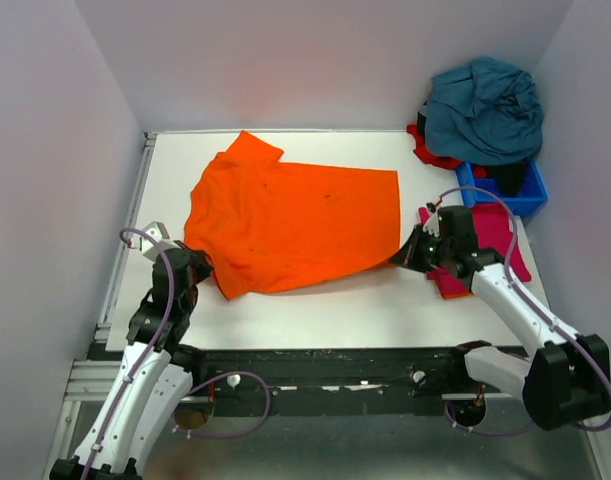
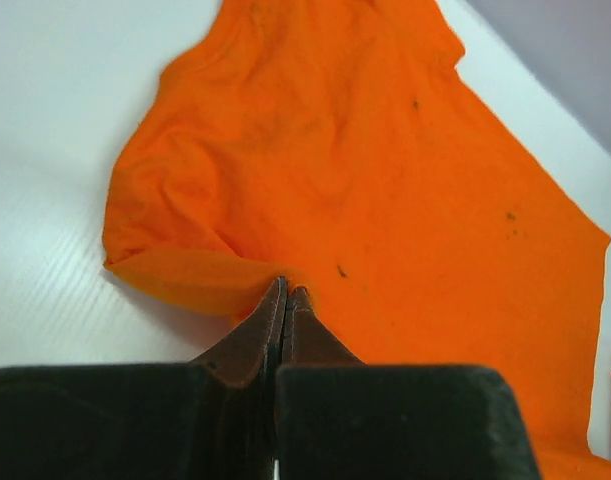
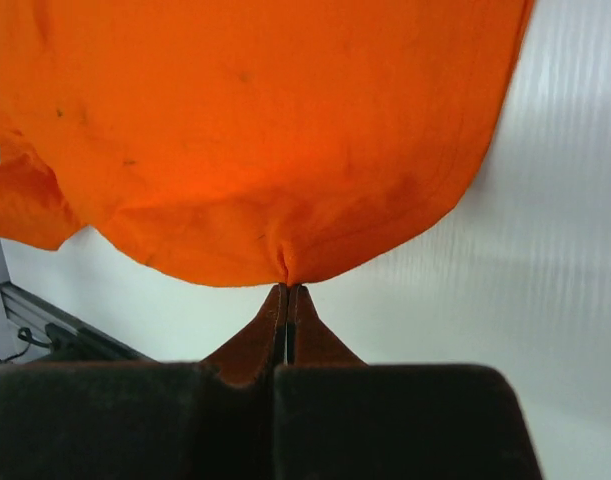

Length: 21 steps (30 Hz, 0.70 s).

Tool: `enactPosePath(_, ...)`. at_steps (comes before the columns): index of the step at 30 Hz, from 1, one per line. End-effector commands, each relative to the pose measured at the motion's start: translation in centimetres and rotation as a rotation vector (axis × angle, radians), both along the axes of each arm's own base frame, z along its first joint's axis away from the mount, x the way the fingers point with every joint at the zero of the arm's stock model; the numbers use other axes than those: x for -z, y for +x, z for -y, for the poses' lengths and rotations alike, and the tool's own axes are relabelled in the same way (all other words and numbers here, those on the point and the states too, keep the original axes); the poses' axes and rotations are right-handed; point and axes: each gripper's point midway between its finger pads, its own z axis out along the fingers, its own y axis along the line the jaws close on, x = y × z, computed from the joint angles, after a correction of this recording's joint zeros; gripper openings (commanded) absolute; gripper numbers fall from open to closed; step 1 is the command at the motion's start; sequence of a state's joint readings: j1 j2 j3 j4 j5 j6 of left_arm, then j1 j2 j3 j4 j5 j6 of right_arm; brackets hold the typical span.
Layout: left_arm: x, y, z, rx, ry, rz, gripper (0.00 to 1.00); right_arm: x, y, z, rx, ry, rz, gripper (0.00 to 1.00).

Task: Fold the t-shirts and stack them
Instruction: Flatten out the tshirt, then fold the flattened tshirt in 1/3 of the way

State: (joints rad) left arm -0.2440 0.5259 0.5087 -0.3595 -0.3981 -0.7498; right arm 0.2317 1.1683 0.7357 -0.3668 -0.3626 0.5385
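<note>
White table (image 1: 315, 310): teal shirt (image 1: 485, 110) heaped over blue bin (image 1: 507, 207); orange shirt (image 1: 295, 220) spread centre.

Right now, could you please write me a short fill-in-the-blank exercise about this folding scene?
1. The spread t-shirt, pinched at its edge by the left gripper and the right gripper, is coloured ____.
2. The crumpled teal-blue shirt rests partly on the small bin, whose colour is ____.
3. The magenta-red shirt lies flat on the table beneath the ____ arm.

Missing words: orange; blue; right.
</note>
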Motion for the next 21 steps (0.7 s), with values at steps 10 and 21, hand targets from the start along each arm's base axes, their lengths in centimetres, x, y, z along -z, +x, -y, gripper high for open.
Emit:
enactPosePath(10, 2.2, -1.7, 2.0, 0.059, -0.096, -0.117, 0.00, 1.6, -2.4, 2.4, 0.073, -0.080, 0.001, 0.01)
enactPosePath(21, -1.4, 2.7, 1.7, 0.054, 0.038, -0.125, 0.00, -0.1, 4.3, 3.1, 0.154, -0.178, 0.039, 0.01)
